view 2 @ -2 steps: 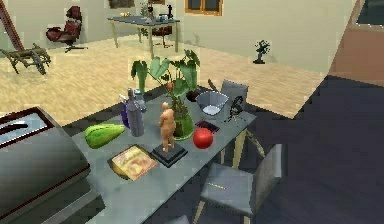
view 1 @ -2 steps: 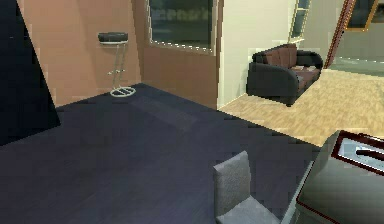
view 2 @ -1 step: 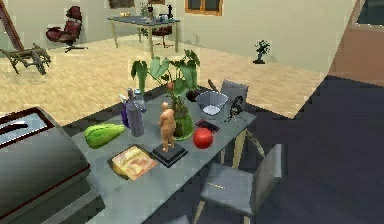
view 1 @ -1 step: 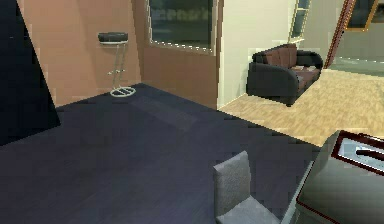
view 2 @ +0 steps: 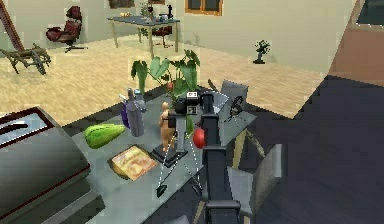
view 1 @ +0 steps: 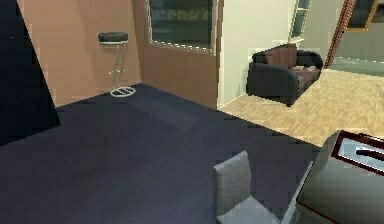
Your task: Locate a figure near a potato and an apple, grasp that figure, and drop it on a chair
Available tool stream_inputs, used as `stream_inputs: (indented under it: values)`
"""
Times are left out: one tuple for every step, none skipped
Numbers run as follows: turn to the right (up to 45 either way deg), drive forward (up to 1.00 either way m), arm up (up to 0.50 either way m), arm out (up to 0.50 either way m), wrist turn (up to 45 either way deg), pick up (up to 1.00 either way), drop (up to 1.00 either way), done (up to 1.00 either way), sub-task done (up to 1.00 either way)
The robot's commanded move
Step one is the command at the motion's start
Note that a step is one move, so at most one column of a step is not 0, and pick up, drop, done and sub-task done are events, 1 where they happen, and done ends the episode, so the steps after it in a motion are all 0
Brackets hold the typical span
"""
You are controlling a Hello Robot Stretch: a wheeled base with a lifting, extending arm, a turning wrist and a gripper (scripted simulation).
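End effector [view 2: 181,112] at counter [view 2: 125,187]; finger state can't be told, nor whether it holds anything. Figure [view 2: 166,121] upright on counter just left of it, apple [view 2: 199,135] close below-right. Likely light, stiff, tippy: take mid-torso, not thin limbs.

The stool's post [view 1: 119,68] is rendered as shiny metal; the dark floor [view 1: 110,150] is seen as matt and carpet-like; the farther floor [view 1: 330,100] is shown as pale wood; the figure [view 2: 166,122] is finished smooth, wood-toned.
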Motion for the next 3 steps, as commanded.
stream_inputs:
  values:
    - [0.0,0.00,0.00,0.00,45.0,0.00,0.00,0.00,0.00]
    - [0.0,0.00,0.00,0.00,45.0,0.00,0.00,0.00,0.00]
    - [0.0,0.00,0.00,0.00,45.0,0.00,0.00,0.00,0.00]
